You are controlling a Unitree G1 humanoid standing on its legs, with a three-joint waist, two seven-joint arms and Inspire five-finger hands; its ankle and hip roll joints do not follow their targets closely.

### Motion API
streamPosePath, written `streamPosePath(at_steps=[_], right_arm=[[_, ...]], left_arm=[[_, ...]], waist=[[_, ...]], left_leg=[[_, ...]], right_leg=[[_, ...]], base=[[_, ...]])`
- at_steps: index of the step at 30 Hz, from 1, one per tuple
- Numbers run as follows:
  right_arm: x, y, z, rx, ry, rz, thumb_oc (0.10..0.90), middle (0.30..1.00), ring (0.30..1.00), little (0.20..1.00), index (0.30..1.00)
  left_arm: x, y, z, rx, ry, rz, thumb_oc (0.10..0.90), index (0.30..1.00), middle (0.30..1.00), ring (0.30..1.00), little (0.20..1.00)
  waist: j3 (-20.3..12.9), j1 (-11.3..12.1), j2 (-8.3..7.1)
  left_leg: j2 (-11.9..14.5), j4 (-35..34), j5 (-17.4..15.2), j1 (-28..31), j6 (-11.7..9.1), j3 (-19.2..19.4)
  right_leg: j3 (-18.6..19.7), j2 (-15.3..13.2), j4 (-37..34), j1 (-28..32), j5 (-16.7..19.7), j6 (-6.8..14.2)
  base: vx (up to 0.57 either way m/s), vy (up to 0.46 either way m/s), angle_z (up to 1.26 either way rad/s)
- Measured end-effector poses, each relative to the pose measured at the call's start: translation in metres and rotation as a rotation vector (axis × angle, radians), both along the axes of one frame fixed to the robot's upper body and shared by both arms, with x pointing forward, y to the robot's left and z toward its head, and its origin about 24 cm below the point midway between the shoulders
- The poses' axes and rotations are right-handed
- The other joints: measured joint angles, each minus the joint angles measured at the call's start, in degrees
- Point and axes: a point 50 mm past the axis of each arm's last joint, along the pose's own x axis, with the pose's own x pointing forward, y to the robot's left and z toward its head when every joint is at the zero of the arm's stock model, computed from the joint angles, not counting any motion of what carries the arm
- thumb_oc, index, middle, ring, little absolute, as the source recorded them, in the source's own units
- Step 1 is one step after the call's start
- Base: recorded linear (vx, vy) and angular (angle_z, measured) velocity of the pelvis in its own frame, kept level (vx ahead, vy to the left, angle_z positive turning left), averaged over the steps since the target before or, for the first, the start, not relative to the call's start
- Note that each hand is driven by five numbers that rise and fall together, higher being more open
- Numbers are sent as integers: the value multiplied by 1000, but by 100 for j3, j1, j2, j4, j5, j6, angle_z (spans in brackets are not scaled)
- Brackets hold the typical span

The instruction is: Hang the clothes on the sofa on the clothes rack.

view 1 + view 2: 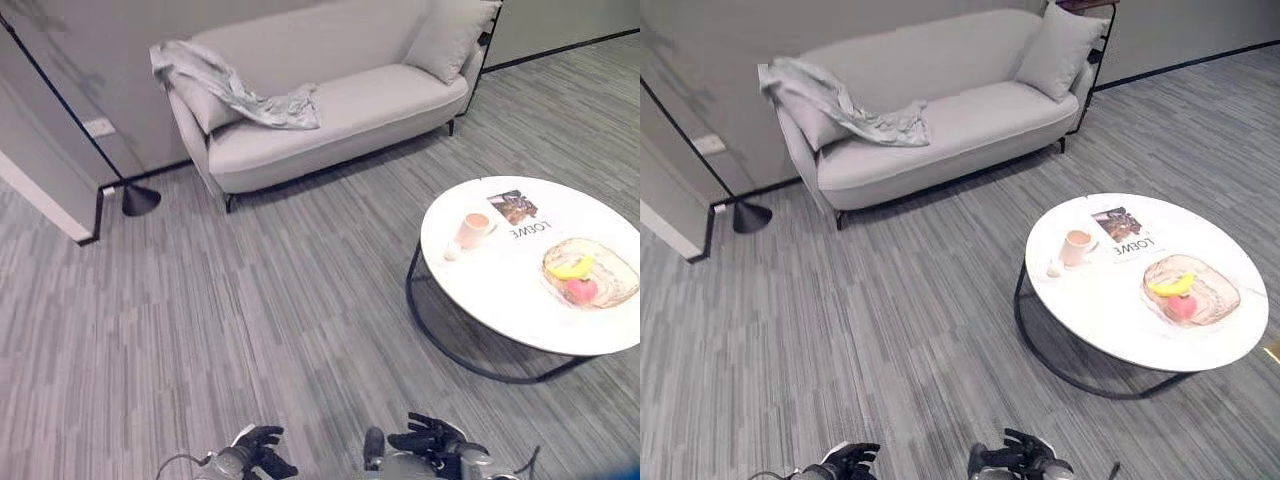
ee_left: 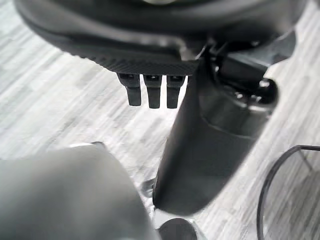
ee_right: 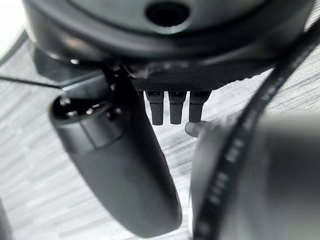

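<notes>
Grey garment (image 1: 235, 90) draped over far-left sofa (image 1: 350, 100) arm, trailing onto seat. Looks light, floppy, probably slippery-ish; guess bunch top fold at armrest. Left hand (image 1: 262, 448), right hand (image 1: 432, 436) low near edge, fingers relaxed, empty. Round tabletop (image 1: 500, 290) right.

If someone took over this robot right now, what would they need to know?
Left hand: low near the body, fingers relaxed, holding nothing.
Right hand: the same, empty.
Crumpled light grey garment: draped over the left arm and seat of the pale grey sofa, untouched.
Thin black floor stand: left of the sofa; may be the rack.
Done: nothing. Left: approach, pick up, hang.
</notes>
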Motion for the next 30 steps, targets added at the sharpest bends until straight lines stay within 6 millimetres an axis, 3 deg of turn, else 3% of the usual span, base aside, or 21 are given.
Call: streamPosePath(at_steps=[2, 3, 4, 6, 7, 8, 9, 11, 12, 13, 14, 16, 17, 19, 21, 23, 24, 27, 28, 29, 30], right_arm=[[-11, -2, -2, -10, 30, 21, 800, 900, 900, 900, 900], [-22, 2, -6, -5, 62, 30, 800, 900, 900, 900, 900], [-22, 0, -5, -11, 57, 34, 800, 900, 900, 900, 900], [-14, 1, -4, -31, 50, 95, 800, 900, 900, 900, 900], [-14, 4, -5, -48, 69, 159, 800, 900, 900, 900, 900], [-7, 7, -4, -57, 62, 216, 800, 900, 900, 900, 900], [-11, 11, -5, -68, 89, 281, 800, 900, 900, 900, 900], [1, 14, -3, -94, 75, 370, 800, 900, 900, 900, 900], [8, 13, -1, -106, 63, 389, 800, 900, 900, 900, 900], [14, 13, 1, -113, 54, 400, 800, 900, 900, 900, 900], [16, 12, 1, -122, 56, 401, 800, 900, 900, 900, 900], [12, 12, 0, -121, 74, 393, 800, 900, 900, 900, 900], [8, 11, -1, -122, 86, 384, 800, 900, 900, 900, 900], [2, 5, -2, -123, 122, 374, 800, 900, 900, 900, 900], [-6, -2, -2, -131, 144, 318, 800, 900, 900, 900, 900], [-18, -3, -5, -121, 170, 293, 800, 900, 900, 900, 900], [-27, -3, -7, -112, 193, 273, 800, 900, 900, 900, 900], [-55, -11, -10, -117, 267, 243, 800, 900, 900, 900, 900], [-74, -9, -12, -111, 322, 276, 800, 900, 900, 900, 900], [-83, -7, -13, -107, 350, 281, 800, 900, 900, 900, 900], [-102, -4, -14, -80, 393, 270, 800, 900, 900, 900, 900]], left_arm=[[1, 8, 1, 7, 0, 43, 800, 900, 900, 900, 900], [-1, 14, 1, 17, -4, 69, 800, 900, 900, 900, 900], [-5, 14, 0, 16, 6, 82, 800, 900, 900, 900, 900], [4, 15, 3, 8, -24, 127, 800, 900, 900, 900, 900], [18, 18, 7, -8, -70, 190, 800, 900, 900, 900, 900], [22, 17, 8, -21, -89, 217, 800, 900, 900, 900, 900], [32, 18, 11, -24, -117, 208, 800, 900, 900, 900, 900], [44, 17, 16, -29, -155, 183, 800, 900, 900, 900, 900], [48, 18, 17, -35, -172, 194, 800, 900, 900, 900, 900], [50, 18, 18, -39, -183, 212, 800, 900, 900, 900, 900], [50, 19, 19, -39, -188, 246, 800, 900, 900, 900, 900], [44, 25, 16, -52, -173, 367, 800, 900, 900, 900, 900], [38, 29, 15, -55, -157, 450, 800, 900, 900, 900, 900], [30, 39, 13, -41, -139, 520, 800, 900, 900, 900, 900], [18, 44, 10, -41, -111, 629, 800, 900, 900, 900, 900], [6, 46, 7, -55, -95, 720, 800, 900, 900, 900, 900], [3, 47, 7, -63, -92, 762, 800, 900, 900, 900, 900], [-25, 45, 0, -45, -9, 787, 800, 900, 900, 900, 900], [-46, 46, -3, -20, 64, 810, 800, 900, 900, 900, 900], [-51, 47, -3, -17, 80, 818, 800, 900, 900, 900, 900], [-56, 46, -4, -13, 95, 812, 800, 900, 900, 900, 900]], waist=[[-38, 20, -114], [-149, 125, -264], [-183, 116, -270], [-158, 127, -274], [-64, 241, -320], [-41, 389, -381], [21, 415, -482], [113, 364, -709], [158, 421, -700], [238, 407, -814], [277, 372, -799], [298, 370, -855], [322, 360, -907], [274, 509, -934], [245, 560, -892], [236, 564, -896], [208, 594, -951], [-9, 551, -723], [-114, 500, -770], [-180, 494, -791], [-279, 487, -754]], left_leg=[[-11, 580, 47, -182, -151, -112], [6, 936, -36, -348, -291, -96], [49, 1026, 62, -372, -332, -130], [254, 2743, 43, -1226, -536, -364], [420, 4310, 526, -1970, -536, -426], [520, 4823, 649, -2287, -507, -460], [540, 5119, 455, -2577, -280, -307], [241, 4641, 182, -3013, -240, -133], [130, 4240, 135, -3074, -205, 15], [1, 3521, 103, -3052, -220, 236], [-163, 2583, 136, -3073, -145, 443], [-444, 1311, 360, -2892, 17, 659], [-740, 395, 685, -2735, 181, 619], [-1147, -344, 1092, -2641, 346, 365], [-1355, -566, 1290, -2774, 399, -25], [-1327, -546, 1398, -2896, 548, -23], [-1330, -560, 1402, -2845, 577, 205], [-1208, -605, 1271, -2426, 913, 134], [-1246, -684, 1671, -2150, 1024, 31], [-1257, -688, 1672, -2082, 1025, 26], [-1251, -682, 1565, -1906, 962, 39]], right_leg=[[68, 73, -305, 239, 26, 24], [144, 73, -430, 318, 144, -69], [169, 127, -444, 340, 70, -198], [114, 296, -611, 520, -15, -333], [51, 399, -621, 653, -4, -468], [64, 451, -612, 800, -69, -608], [-17, 444, -600, 939, -103, -709], [-150, 303, -593, 1053, -224, -665], [-190, 245, -606, 1133, -262, -605], [-248, 174, -607, 1166, -301, -546], [-445, 126, -608, 1225, -349, -468], [-640, 105, -611, 1380, -518, -235], [-759, 76, -609, 1513, -560, -172], [-854, 54, -610, 1643, -681, 8], [-911, 70, -610, 1793, -840, 175], [-961, 72, -609, 1968, -905, 256], [-890, 27, -608, 2118, -996, 376], [-676, 159, -598, 2516, -1031, 430], [-625, 83, -421, 2717, -1156, 505], [-614, 35, -197, 2670, -1197, 493], [-551, -75, 613, 2472, -1234, 425]], base=[[384, -240, -6], [340, -246, -20], [625, -487, -12], [450, -382, 9], [155, -145, -8], [313, -185, 3], [87, -14, 15], [222, -25, 32], [322, -35, 21], [260, -6, 30], [356, 18, 40], [331, 55, 50], [331, 34, 56], [396, 72, 33], [467, 122, 27], [544, 163, 28], [620, 205, 13], [664, 297, -3], [684, 415, 2], [637, 447, 17], [416, 346, 17]])
